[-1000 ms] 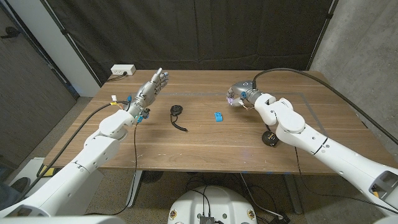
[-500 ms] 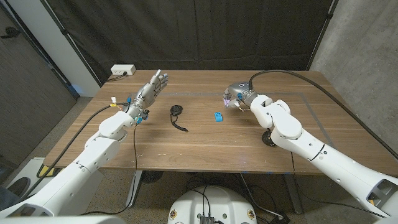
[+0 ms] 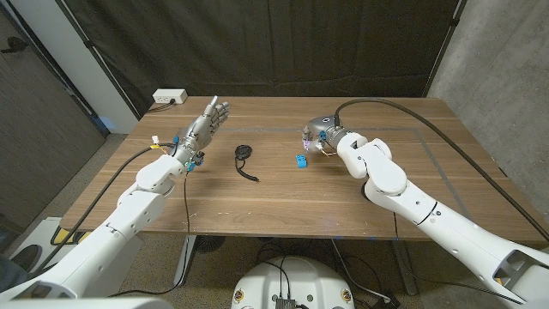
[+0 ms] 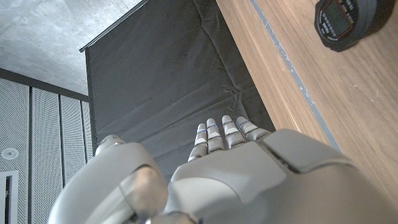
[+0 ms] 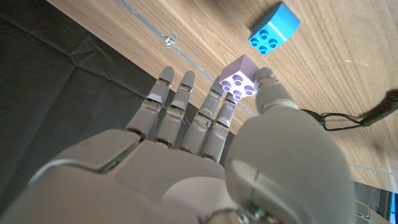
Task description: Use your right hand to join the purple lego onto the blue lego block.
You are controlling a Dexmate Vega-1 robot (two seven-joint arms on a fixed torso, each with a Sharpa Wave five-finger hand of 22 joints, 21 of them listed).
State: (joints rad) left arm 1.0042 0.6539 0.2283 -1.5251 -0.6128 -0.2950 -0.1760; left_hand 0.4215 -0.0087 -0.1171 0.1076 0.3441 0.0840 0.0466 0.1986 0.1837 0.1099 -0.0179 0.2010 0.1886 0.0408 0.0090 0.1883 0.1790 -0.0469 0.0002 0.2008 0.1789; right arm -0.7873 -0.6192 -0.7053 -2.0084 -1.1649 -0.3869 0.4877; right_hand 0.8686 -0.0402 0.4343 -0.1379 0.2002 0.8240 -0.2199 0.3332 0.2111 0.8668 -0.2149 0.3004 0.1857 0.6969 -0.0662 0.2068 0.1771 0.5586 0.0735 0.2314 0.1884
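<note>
Two bricks apart, not yet joined.
Purple lego (image 5: 240,77) was pinched at the right hand's (image 3: 319,134) fingertips, near the blue lego block (image 3: 301,160), which sat studs-up on the table (image 3: 257,197) toward the robot's left. Left hand (image 3: 209,120) hung unclenched, well apart.

In the head view we saw the purple lego (image 3: 310,135) only as a small speck at the right hand (image 3: 322,130), whose fingers were partly hidden behind the hand's own back. The blue lego (image 3: 301,160) was too small there to show its studs. In the left wrist view the picture's edge cut off the watch (image 4: 348,22), and the left hand (image 4: 249,174) showed its palm. In the right wrist view the edge cut off the strap (image 5: 379,112).
</note>
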